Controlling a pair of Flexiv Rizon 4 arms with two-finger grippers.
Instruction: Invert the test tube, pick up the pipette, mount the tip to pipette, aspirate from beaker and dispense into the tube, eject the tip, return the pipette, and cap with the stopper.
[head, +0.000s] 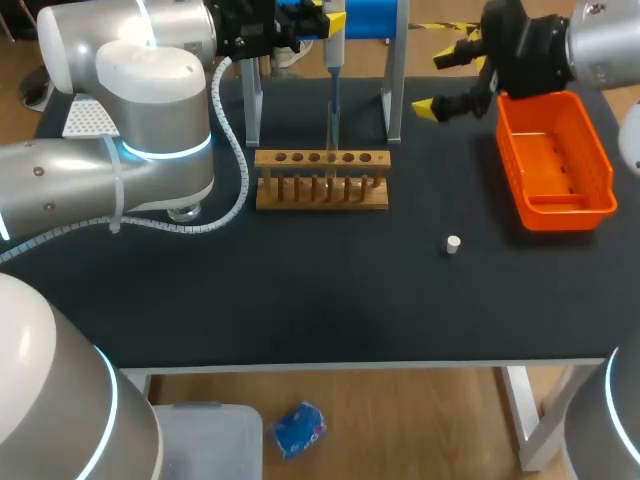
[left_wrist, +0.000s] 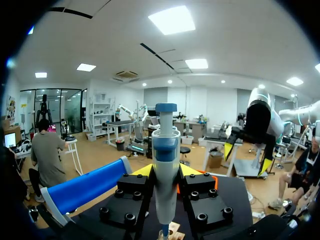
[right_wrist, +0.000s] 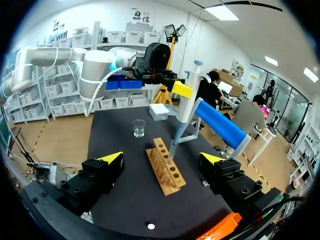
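Two left fingers (left_wrist: 142, 170) are clamped on the pipette (left_wrist: 165, 150), which hangs upright over the wooden rack (head: 322, 182), its tip down at the holes. I think I am squirting into the tube, so I should hold steady and keep the tip inside. My right fingers (right_wrist: 113, 158) are wide apart, holding nothing, by the orange basket (head: 598, 165). The white stopper (head: 453, 243) lies alone on the table (head: 300, 290). I cannot make out the tube or any liquid.
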